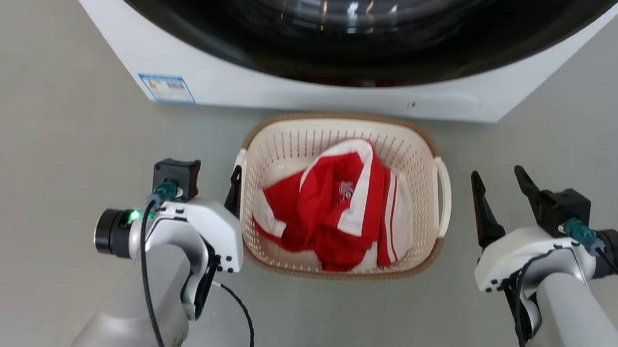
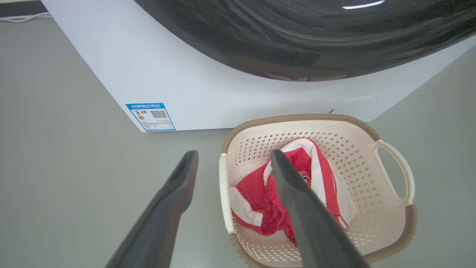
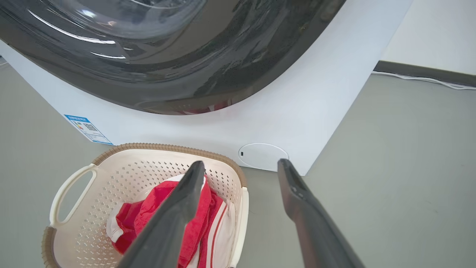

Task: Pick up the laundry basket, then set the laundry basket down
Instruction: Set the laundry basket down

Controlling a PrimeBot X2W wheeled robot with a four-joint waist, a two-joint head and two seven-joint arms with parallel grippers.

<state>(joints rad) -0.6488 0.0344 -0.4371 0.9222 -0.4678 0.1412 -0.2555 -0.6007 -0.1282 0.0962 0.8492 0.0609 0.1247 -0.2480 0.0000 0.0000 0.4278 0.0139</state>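
Nearest in: found the left gripper (image 2: 234,155) hard up at the left end of the laundry basket (image 1: 289,142), fingers spread wide, gripping nothing. Logged one finger (image 2: 176,193) outside the basket wall and the other (image 2: 297,201) over the inside, with the white left handle (image 2: 223,193) in the gap between them. Could not settle actual contact with that handle. Judged the straddle as suited to a pinch across handle and rim, the thinnest purchase on the basket for long fingers.

Found the right gripper (image 1: 496,173) just beside the basket's right handle (image 1: 447,198), with a strip of grey floor (image 1: 456,260) between. Fingers parted about as wide, empty, touching nothing. Read the mirrored stance, one claw per end, as fitting a two-sided carry with a level load.

Recorded the basket itself flat on the floor, upright, brown rim (image 1: 344,117) level, a red-and-white garment (image 1: 335,200) heaped inside and below the rim. Fitted either of two stages: claws lined up on the handles ahead of a lift, or opened off them after a set-down. Could not tell which.

Beyond the basket, close behind its far rim: noted a white washing machine (image 1: 307,89) with a dark round door (image 1: 332,25) further back. Spotted a blue label (image 1: 166,88) off the basket's far left corner. Guessed the basket parked there for short reach to the door.
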